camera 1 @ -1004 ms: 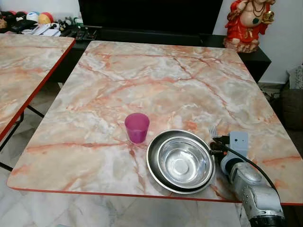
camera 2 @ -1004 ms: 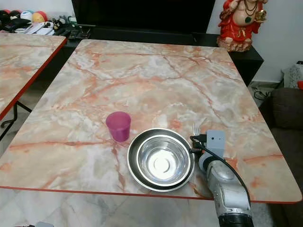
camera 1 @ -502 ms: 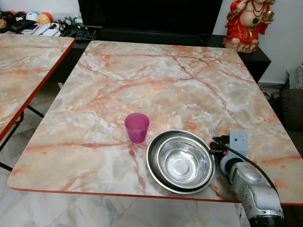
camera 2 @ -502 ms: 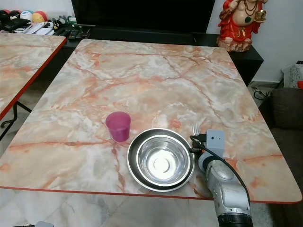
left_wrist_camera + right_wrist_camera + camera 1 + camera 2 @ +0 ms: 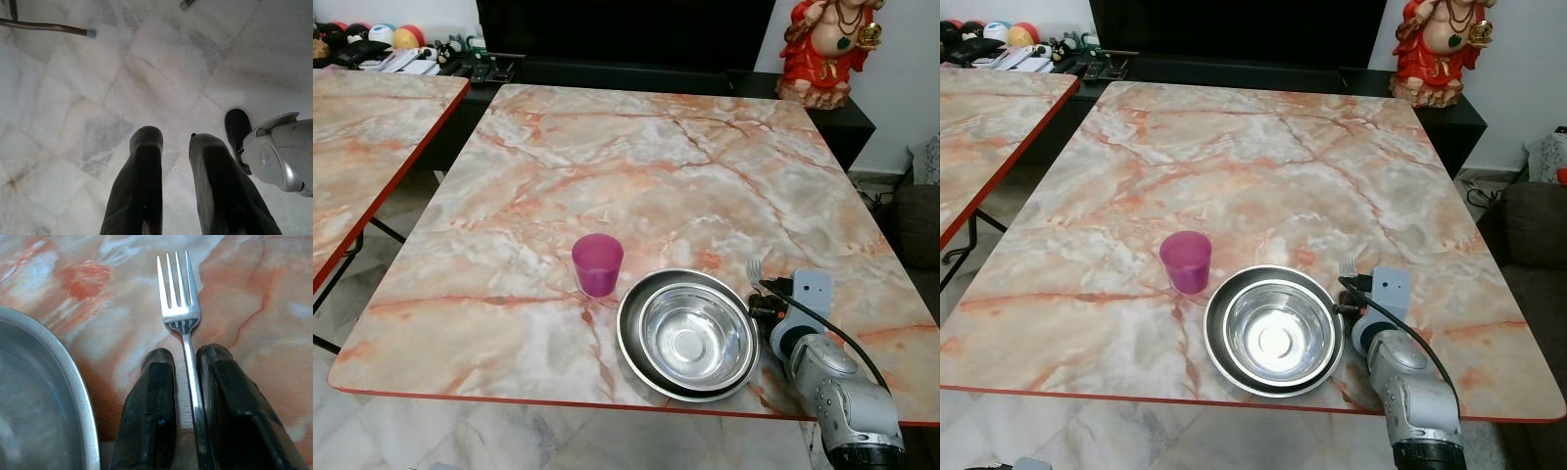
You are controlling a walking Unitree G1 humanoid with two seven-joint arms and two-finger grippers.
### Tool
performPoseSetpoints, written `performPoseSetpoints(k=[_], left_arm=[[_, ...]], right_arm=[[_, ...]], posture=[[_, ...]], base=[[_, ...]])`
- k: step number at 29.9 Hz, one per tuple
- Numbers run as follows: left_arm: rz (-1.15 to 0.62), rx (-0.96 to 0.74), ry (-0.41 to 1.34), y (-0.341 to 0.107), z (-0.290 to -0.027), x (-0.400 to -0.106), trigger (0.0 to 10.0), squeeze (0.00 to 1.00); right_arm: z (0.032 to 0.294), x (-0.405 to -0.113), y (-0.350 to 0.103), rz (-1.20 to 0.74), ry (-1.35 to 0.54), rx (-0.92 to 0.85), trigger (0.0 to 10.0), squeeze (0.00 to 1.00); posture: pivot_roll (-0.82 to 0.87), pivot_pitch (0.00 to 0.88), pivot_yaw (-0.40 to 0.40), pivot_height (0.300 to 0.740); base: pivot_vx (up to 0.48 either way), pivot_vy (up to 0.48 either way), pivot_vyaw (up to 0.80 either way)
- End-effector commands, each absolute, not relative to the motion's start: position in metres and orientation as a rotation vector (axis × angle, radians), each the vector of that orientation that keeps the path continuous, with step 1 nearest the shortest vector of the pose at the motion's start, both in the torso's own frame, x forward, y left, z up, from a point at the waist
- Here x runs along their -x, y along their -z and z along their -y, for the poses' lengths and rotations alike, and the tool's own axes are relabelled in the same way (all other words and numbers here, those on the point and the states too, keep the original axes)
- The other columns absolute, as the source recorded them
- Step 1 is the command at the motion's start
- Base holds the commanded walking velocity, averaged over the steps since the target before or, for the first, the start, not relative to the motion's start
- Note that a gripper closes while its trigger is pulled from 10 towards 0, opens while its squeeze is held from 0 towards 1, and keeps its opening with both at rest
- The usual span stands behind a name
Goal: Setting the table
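Note:
A steel fork [image 5: 180, 298] lies flat on the marble table [image 5: 636, 166], just right of the steel bowl [image 5: 690, 338] that sits nested in a wider steel dish. My right gripper [image 5: 186, 355] is low over the table near its front right edge. The fork's handle runs between its fingers, close along one finger, with a strip of table showing before the other, so it is open. A pink cup [image 5: 597, 264] stands upright left of the bowl. My left gripper [image 5: 176, 139] hangs idle over the floor, fingers apart.
A second marble table [image 5: 362, 147] stands to the left across a narrow gap. A dark cabinet [image 5: 626, 39] with a red statue [image 5: 822, 49] runs behind the table. A dark sofa [image 5: 1533, 235] is at the right. Table legs [image 5: 49, 27] cross the tiled floor.
My right arm has shifted slightly to the right. The fork, bowl and cup stay where they were.

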State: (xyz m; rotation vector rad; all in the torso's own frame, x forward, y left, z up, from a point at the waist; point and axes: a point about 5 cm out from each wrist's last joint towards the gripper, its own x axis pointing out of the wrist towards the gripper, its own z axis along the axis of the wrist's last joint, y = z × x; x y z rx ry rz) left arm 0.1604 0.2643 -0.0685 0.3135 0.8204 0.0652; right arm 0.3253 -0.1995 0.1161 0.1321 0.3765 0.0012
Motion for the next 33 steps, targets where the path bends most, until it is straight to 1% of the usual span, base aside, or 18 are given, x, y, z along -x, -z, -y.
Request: performPoseSetpoints(k=[1,4,8,17,18,20,21,22,28,29,33], left_arm=[[-0.865,-0.327,-0.060,0.073,-0.265,-0.151,10.0,0.00],[-0.865,-0.328,-0.059,0.073,-0.265,-0.152,10.0,0.00],[-0.861,-0.326,-0.060,0.073,-0.265,-0.153,10.0,0.00],[-0.864,-0.321,-0.062,0.074,-0.263,-0.152,10.0,0.00],[-0.864,-0.320,-0.063,0.074,-0.263,-0.152,10.0,0.00],[-0.864,-0.318,-0.065,0.074,-0.263,-0.151,10.0,0.00],[-0.864,-0.318,-0.065,0.074,-0.263,-0.151,10.0,0.00],[-0.863,-0.315,-0.066,0.074,-0.263,-0.151,10.0,0.00],[-0.856,-0.266,-0.088,0.073,-0.262,-0.153,10.0,0.00],[-0.855,-0.251,-0.112,0.073,-0.264,-0.153,10.0,0.00],[-0.860,-0.247,-0.120,0.073,-0.265,-0.153,10.0,0.00]], right_arm=[[0.201,-0.325,-0.117,-0.374,0.016,-0.146,10.0,0.00],[0.204,-0.327,-0.124,-0.318,0.035,-0.117,10.0,0.00],[0.206,-0.330,-0.135,-0.246,0.038,-0.122,10.0,0.00],[0.205,-0.334,-0.147,-0.176,0.042,-0.117,10.0,0.00],[0.205,-0.335,-0.153,-0.129,0.040,-0.122,10.0,0.00],[0.205,-0.337,-0.171,-0.010,0.042,-0.060,10.0,0.00],[0.205,-0.337,-0.171,-0.010,0.042,-0.060,10.0,0.00],[0.201,-0.338,-0.182,0.061,0.015,-0.051,10.0,0.00],[0.201,-0.339,-0.191,0.122,0.022,-0.049,10.0,0.00],[0.205,-0.338,-0.195,0.157,0.039,-0.038,10.0,0.00],[0.208,-0.337,-0.199,0.193,0.053,-0.042,10.0,0.00]], posture=[[0.07,0.167,-0.035,0.740],[0.07,0.165,-0.032,0.740],[0.07,0.164,-0.034,0.740],[0.07,0.162,-0.038,0.740],[0.07,0.159,-0.038,0.740],[0.06,0.155,-0.037,0.740],[0.06,0.155,-0.037,0.740],[0.06,0.152,-0.036,0.740],[0.07,0.139,-0.041,0.740],[0.07,0.129,-0.048,0.740],[0.07,0.129,-0.048,0.740]], base=[[0.000,0.000,0.00],[0.000,0.000,0.00],[0.000,0.000,0.00],[0.000,0.000,0.00],[0.000,0.000,0.00],[0.000,0.000,0.00],[0.000,0.000,0.00],[0.000,0.000,0.00],[0.000,0.000,0.00],[0.000,0.000,0.00],[0.000,0.000,0.00]])
